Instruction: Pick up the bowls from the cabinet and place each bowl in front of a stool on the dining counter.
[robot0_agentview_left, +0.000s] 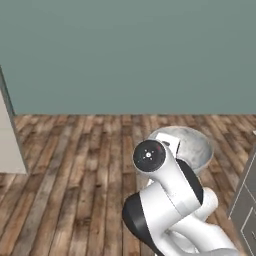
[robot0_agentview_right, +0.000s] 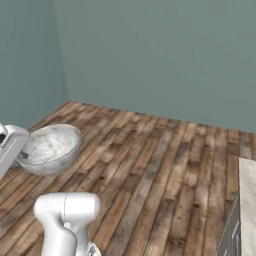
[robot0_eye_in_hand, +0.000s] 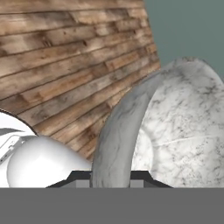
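My gripper (robot0_eye_in_hand: 111, 181) is clamped on the rim of the round grey speckled stone-like bowl (robot0_eye_in_hand: 175, 131), one finger on each side of its wall. I hold the bowl up over the brown wooden plank floor (robot0_agentview_left: 75, 165), in front of the grey-green wall (robot0_agentview_left: 130, 50).

Wooden plank floor (robot0_agentview_left: 75, 165), brown, weathered, planks running away toward far wall. Teal-grey wall (robot0_agentview_left: 130, 55) plain, meeting floor along straight line; in right base view 2 wall faces join at corner, upper left. Pale panel edge (robot0_agentview_left: 10, 145) at far left, standing on floor.
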